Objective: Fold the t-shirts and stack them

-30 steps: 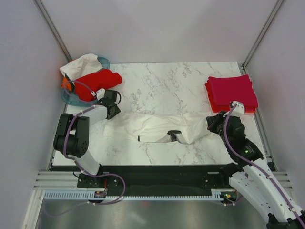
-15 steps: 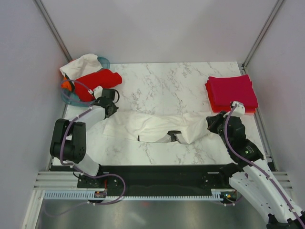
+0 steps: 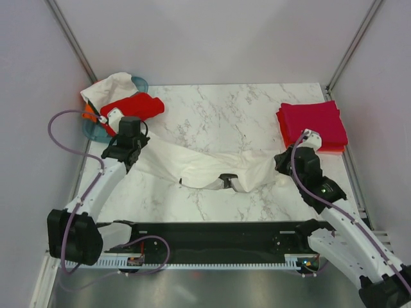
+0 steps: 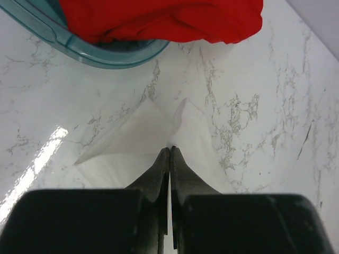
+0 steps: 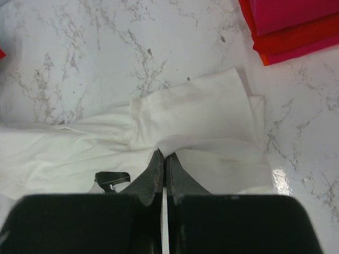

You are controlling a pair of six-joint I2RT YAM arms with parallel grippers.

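Lying lengthwise left to right across the table [image 3: 225, 119], the white t-shirt [image 3: 205, 168] is pinched at its left corner by the left gripper [image 4: 170, 152] near the teal basket [image 4: 114, 57] and at its right edge by the right gripper [image 5: 163, 156].

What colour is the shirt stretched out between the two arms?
Plain white; the t-shirt shows best in the top external view.

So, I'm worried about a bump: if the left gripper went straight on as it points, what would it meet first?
The left gripper pinches the white t-shirt; beyond that, probably the teal basket rim under the red t-shirt. Height is unclear.
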